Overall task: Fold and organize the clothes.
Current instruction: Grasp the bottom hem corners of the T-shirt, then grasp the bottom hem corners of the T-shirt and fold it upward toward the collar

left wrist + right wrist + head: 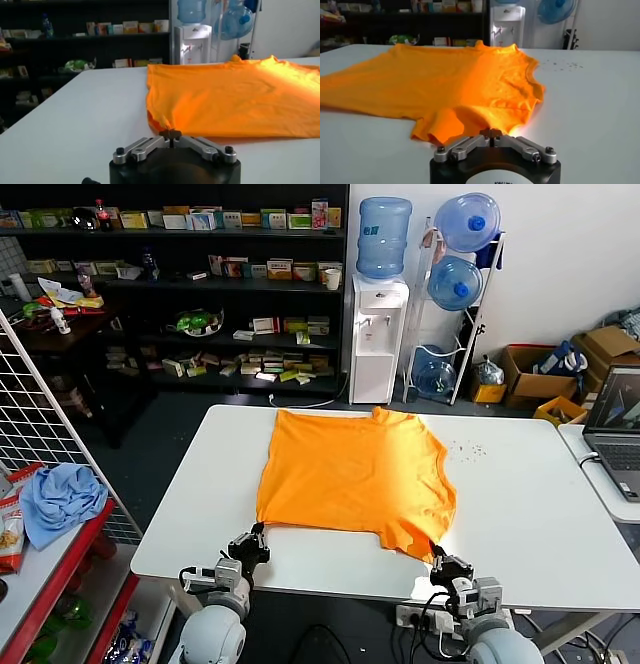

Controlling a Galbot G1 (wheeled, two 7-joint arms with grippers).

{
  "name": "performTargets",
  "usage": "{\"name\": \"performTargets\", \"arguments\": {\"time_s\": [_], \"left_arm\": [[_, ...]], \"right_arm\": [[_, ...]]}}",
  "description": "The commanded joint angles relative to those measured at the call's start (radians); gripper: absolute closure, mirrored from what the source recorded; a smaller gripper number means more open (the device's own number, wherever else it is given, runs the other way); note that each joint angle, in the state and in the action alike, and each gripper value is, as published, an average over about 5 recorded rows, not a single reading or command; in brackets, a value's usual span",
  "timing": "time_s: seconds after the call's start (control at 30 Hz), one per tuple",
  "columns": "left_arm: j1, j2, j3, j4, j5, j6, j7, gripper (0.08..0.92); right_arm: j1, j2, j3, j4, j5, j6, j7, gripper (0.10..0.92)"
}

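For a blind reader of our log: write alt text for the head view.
An orange T-shirt lies flat on a white table, its near edge pinched at two corners by the robot's shut hands, the left hand and the right hand. Behind stand stocked shelves and a water dispenser.

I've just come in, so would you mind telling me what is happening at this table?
The robot is starting to fold an orange T-shirt lying flat on the white table. The left gripper has shut on the shirt's near left corner and the right gripper has shut on its near right corner. Nothing is folded yet.
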Motion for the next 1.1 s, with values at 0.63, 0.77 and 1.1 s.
{"name": "performTargets", "arguments": {"time_s": [0.63,0.77,1.1], "left_arm": [[0.205,0.077,-0.002,-0.216,0.043,-0.041,-0.03,0.91],[0.121,0.081,0.01,-0.169,0.052,-0.047,-0.029,0.91],[-0.059,0.091,0.052,-0.006,0.044,-0.045,-0.034,0.91]], "right_arm": [[-0.249,-0.091,0.105,0.233,-0.104,0.03,0.025,0.901],[-0.141,-0.124,0.093,0.149,-0.097,0.086,0.013,0.901],[0.144,-0.208,0.008,-0.105,-0.083,0.219,-0.021,0.901]]}}
